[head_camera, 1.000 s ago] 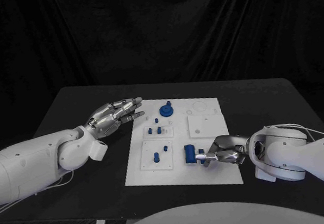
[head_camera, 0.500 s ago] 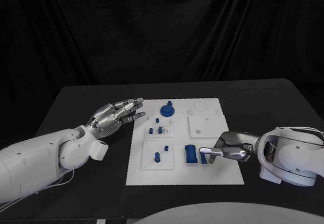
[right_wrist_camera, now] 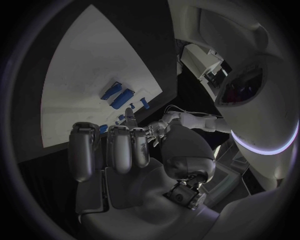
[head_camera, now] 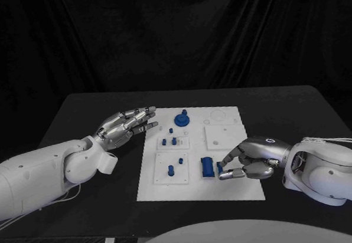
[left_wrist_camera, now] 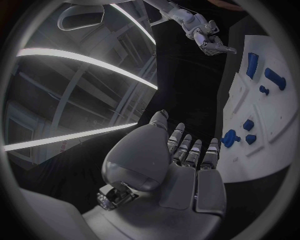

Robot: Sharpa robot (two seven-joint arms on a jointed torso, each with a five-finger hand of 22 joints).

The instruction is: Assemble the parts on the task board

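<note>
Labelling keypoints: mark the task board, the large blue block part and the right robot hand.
task board [head_camera: 240,190], head view, bare near-right corner.
large blue block part [head_camera: 207,167], head view, middle of its top.
right robot hand [head_camera: 247,159], head view, middle of the curled fingers.

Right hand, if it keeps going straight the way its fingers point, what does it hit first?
Probably the tall blue block on the board: the right hand points left at it from close by. Depth is unclear; it may pass above.
</note>
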